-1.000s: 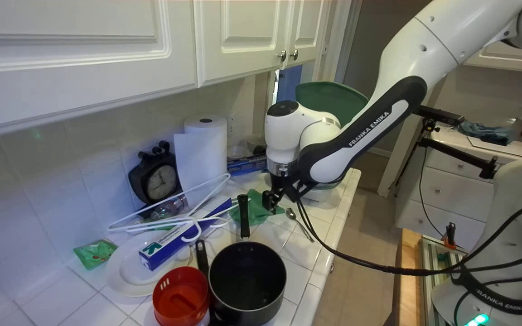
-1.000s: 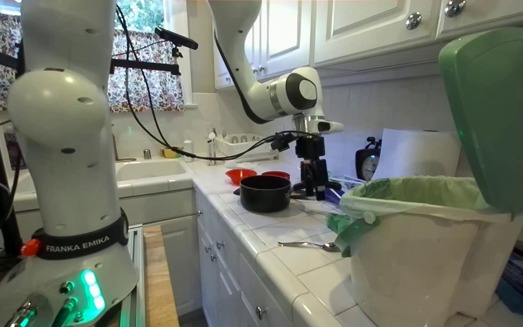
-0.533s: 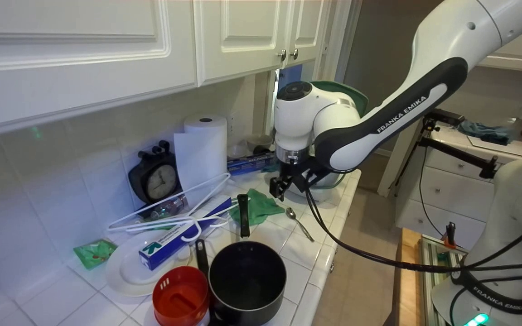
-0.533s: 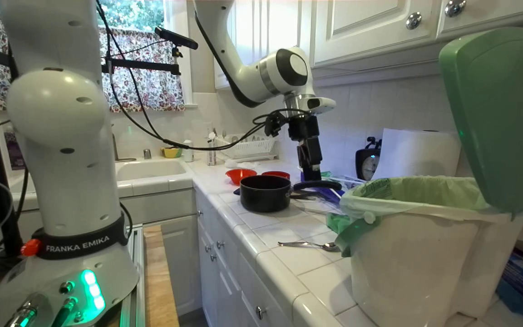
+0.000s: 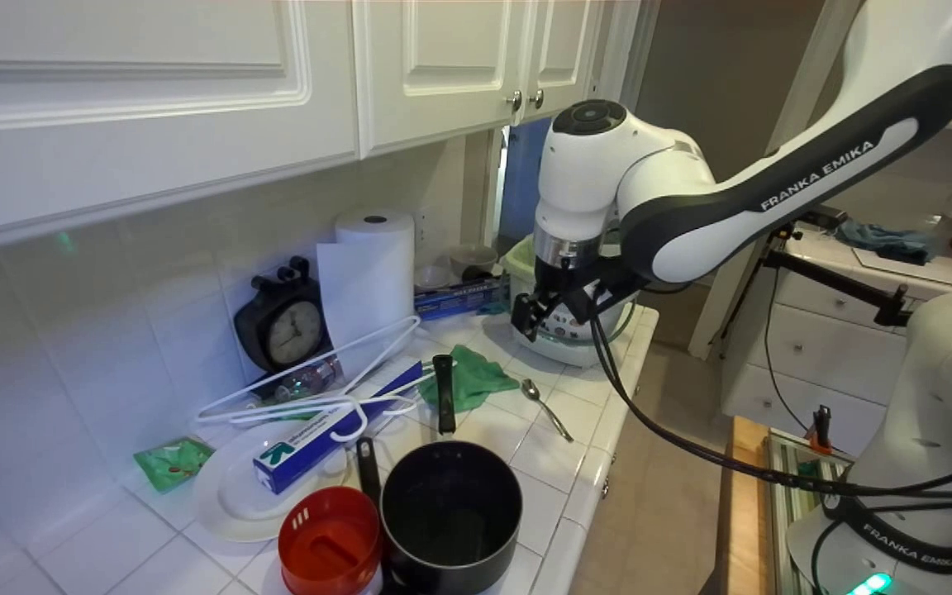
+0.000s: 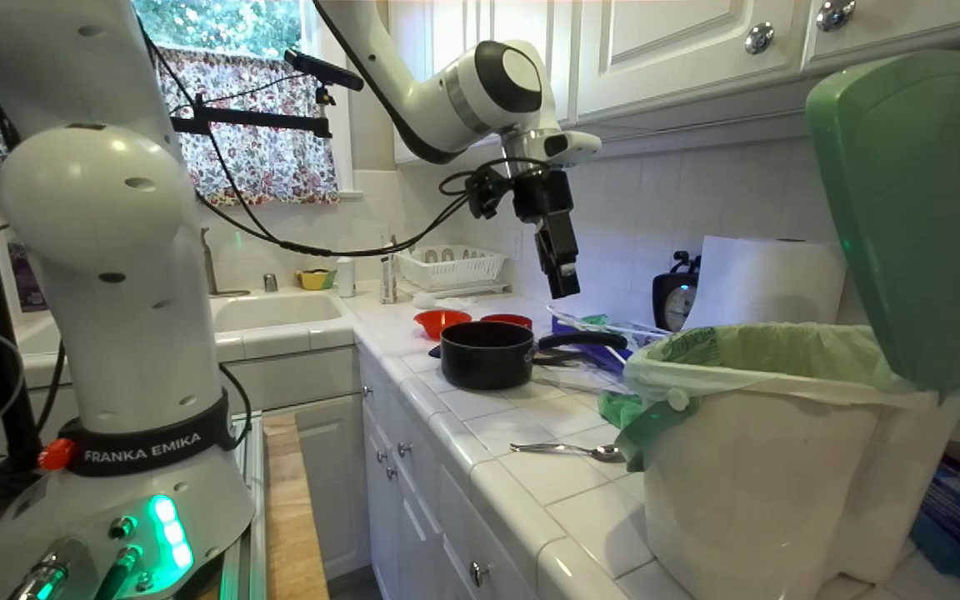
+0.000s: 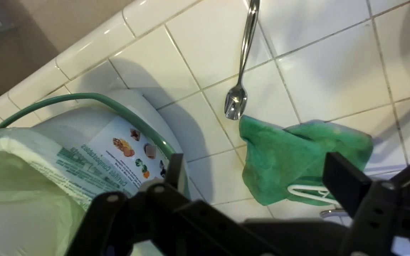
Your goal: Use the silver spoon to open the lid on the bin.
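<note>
Above the worktop (image 7: 315,78) | my pincer (image 7: 256,171) gapes wide, apart from the silver spoon (image 7: 236,101) | wrist view cuts off the spoon's handle end and the bin (image 7: 80,124)

Robot arm (image 6: 447,100) reaches over white tile counter (image 6: 580,521). Black gripper (image 6: 564,287) hangs above counter, tips pointing down, slightly tilted. Silver spoon (image 6: 567,449) lies flat on counter, near white bin (image 6: 763,492). Bin wears thin green bag (image 6: 788,350) over its edge. Green lid (image 6: 905,217) stands up, so bin top is uncovered. Black pot (image 6: 487,358) sits farther back, red bowls (image 6: 442,323) behind it. Paper roll (image 6: 767,287) stands by wall (image 6: 638,200) behind bin, black clock (image 6: 677,302) beside it.
</note>
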Action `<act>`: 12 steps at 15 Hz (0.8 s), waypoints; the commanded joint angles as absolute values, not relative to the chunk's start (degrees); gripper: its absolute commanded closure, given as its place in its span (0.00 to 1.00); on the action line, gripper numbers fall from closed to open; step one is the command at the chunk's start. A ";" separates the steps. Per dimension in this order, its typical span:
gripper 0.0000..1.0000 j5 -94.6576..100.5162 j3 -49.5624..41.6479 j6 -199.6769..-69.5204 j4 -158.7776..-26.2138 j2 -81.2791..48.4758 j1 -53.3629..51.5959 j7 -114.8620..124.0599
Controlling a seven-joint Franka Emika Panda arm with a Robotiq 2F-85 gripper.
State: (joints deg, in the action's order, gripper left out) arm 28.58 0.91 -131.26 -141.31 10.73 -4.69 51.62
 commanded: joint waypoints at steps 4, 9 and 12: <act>0.00 24.77 3.53 -128.02 -146.07 20.77 -0.54 49.83; 0.00 23.82 4.49 -124.96 -146.21 23.53 1.24 50.02; 0.00 24.79 5.11 -125.96 -145.24 21.71 1.98 50.51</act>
State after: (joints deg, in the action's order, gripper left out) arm 25.54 3.46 -125.79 -145.24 21.67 0.27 51.10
